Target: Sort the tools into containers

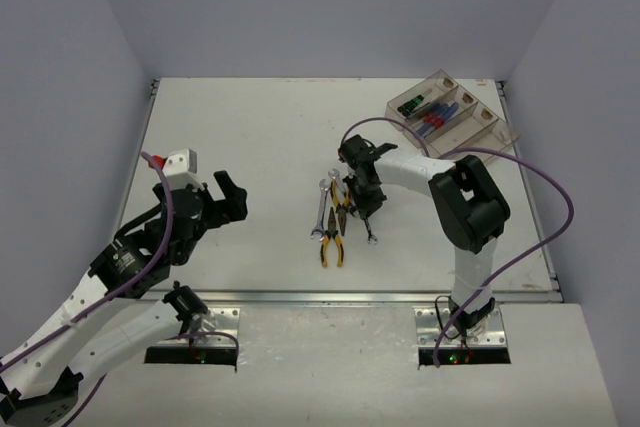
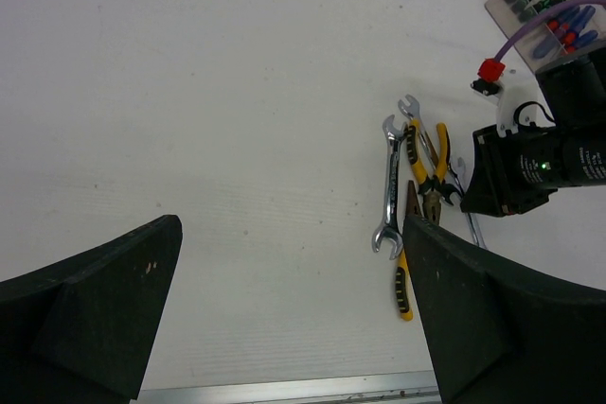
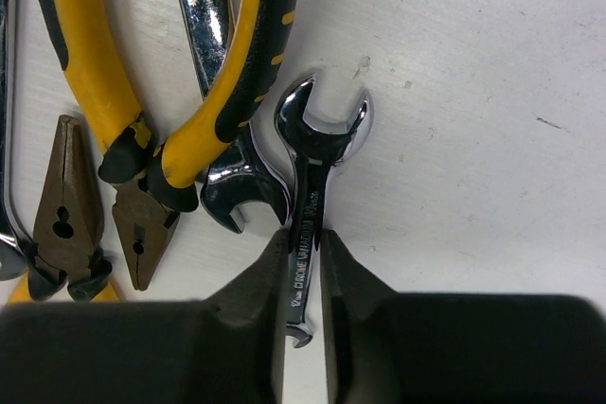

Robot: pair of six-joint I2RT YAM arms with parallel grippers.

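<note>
Beside the pliers [image 3: 80, 54], right fingers [image 3: 254, 295] pinch a small wrench [image 3: 306, 205]; left fingers [image 2: 95, 319] spread

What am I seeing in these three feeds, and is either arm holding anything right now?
The overhead feed looks down on two robot arms bolted at the near edge of a table. The other two feeds come from a camera on each wrist, so the dark shapes at the bottom of those are that arm's own fingers.

The left claw is open over bare table and holds nothing. The right claw is closed on the shaft of a small wrench, which seems to be lying on the table, not lifted.

Beside it lie two yellow-handled pliers and a longer wrench. In the far right corner sits the clear tray, with screwdrivers already in it.
</note>
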